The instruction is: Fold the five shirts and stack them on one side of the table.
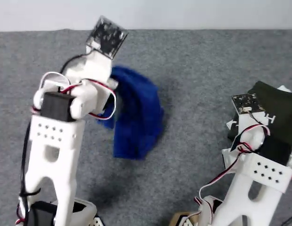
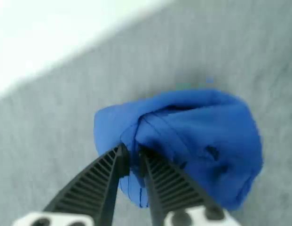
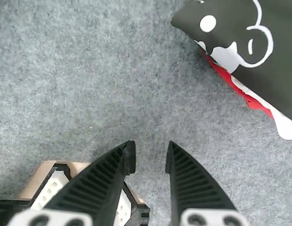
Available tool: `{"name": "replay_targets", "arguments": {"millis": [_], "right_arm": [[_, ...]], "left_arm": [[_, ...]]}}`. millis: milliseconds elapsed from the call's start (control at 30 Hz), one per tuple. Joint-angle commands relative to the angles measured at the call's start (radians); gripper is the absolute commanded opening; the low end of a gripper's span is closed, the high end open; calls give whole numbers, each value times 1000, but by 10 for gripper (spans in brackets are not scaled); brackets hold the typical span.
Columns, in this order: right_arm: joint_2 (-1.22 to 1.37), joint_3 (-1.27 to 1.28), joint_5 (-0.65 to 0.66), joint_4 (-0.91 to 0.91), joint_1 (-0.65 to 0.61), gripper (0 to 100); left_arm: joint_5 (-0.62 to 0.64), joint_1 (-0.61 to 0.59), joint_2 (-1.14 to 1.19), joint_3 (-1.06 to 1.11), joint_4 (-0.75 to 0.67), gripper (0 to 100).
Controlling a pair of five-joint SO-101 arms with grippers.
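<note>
Left wrist view: the left hand [image 2: 131,162] clamps the bunched blue shirt [image 2: 197,136] above the left of the tabletop [image 1: 197,70]; the dark shirt [image 3: 277,80] lies well right, beside the parted, empty right hand [image 3: 148,160].

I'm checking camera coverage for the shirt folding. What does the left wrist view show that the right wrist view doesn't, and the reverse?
Left wrist view, not the right: the blue shirt, bunched up, with the left gripper shut on a fold of it.
Right wrist view, not the left: the right gripper, open over bare cover with nothing between its fingers, and a dark shirt with white print, red fabric peeking out under its edge.
Both: the grey table cover beneath everything.
</note>
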Motion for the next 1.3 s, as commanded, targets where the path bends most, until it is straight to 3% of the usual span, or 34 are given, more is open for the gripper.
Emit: {"name": "replay_targets", "arguments": {"millis": [0,133,267,400,533,733,1000,1267], "right_arm": [[-16,-8,11,35,-19,112],[-15,-9,6,28,-137,115],[-13,-9,5,-28,-314,116],[7,-11,-78,-116,-490,122],[151,-64,-187,-120,-674,239],[430,-295,-265,-61,-905,259],[763,-414,-267,-101,-1038,260],[995,-509,-265,-113,-1040,260]], "left_arm": [[-17,-133,-23,228,-83,19],[-114,-359,-23,383,-198,130],[-193,-557,-23,444,-304,171],[-308,-658,-25,469,-304,171],[-379,-750,-28,463,-261,171],[-402,-852,-32,463,-189,170],[-491,-736,-23,476,28,171],[-488,-470,-23,651,-35,172]]}}
